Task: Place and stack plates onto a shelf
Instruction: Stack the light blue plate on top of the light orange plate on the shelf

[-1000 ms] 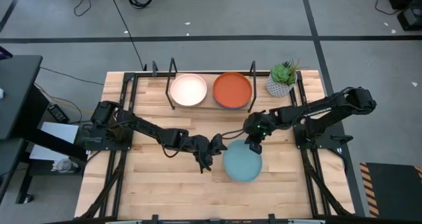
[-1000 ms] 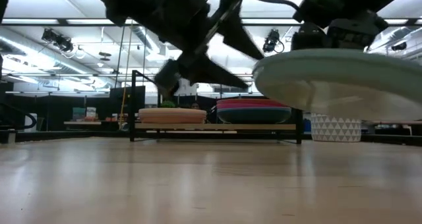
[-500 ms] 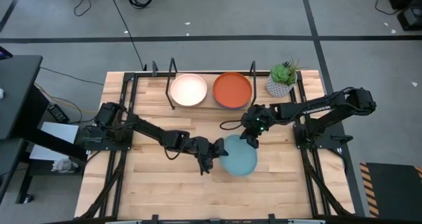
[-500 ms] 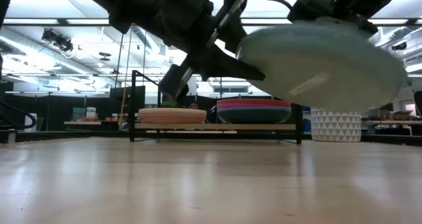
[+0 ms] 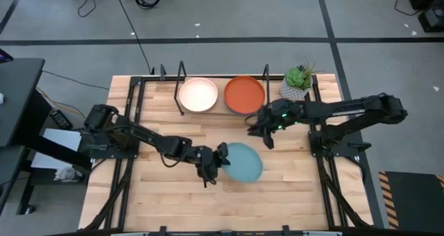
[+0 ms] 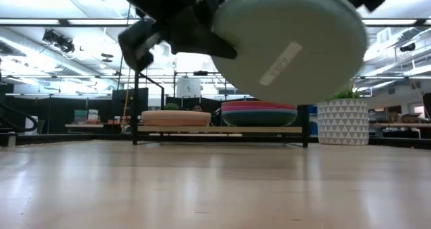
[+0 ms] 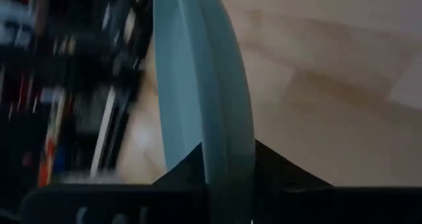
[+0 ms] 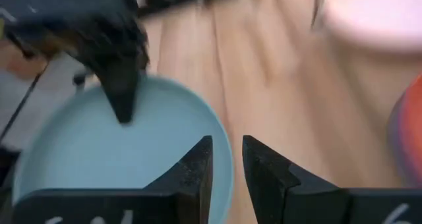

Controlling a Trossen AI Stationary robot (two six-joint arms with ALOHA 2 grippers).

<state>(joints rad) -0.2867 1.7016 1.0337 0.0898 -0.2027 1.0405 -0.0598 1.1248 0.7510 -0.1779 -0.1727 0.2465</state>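
Note:
My left gripper (image 5: pixel 216 159) is shut on the light blue plate (image 5: pixel 243 162) above the middle of the table. In the low view the plate (image 6: pixel 289 44) is tipped and shows its underside with a label. My right gripper (image 5: pixel 262 133) is narrowly open and empty, just beyond the plate and near the shelf (image 5: pixel 222 111). The shelf holds a stack topped by a cream plate (image 5: pixel 199 95) and a stack topped by an orange plate (image 5: pixel 244 95). Both stacks rest flat on the plank (image 6: pixel 222 129). My left gripper pinches the light blue plate's rim (image 7: pixel 227 132) between its two fingers, on the side of the plate toward the table's left. The fingers come slanting down from the left. The plate is lifted clear of the table and tilted, its underside toward the near edge.
A potted plant in a white patterned pot (image 5: pixel 296 83) stands at the shelf's right end. Black hoop uprights (image 5: pixel 182 76) rise from the shelf. Bare slatted tabletop (image 5: pixel 173 201) lies near and left of the plate.
My right gripper has let go of the light blue plate and drawn back toward the far edge and the orange stack. My left gripper has closed on the plate's left rim and carried it a little left. The plate has tipped from level to steeply tilted.

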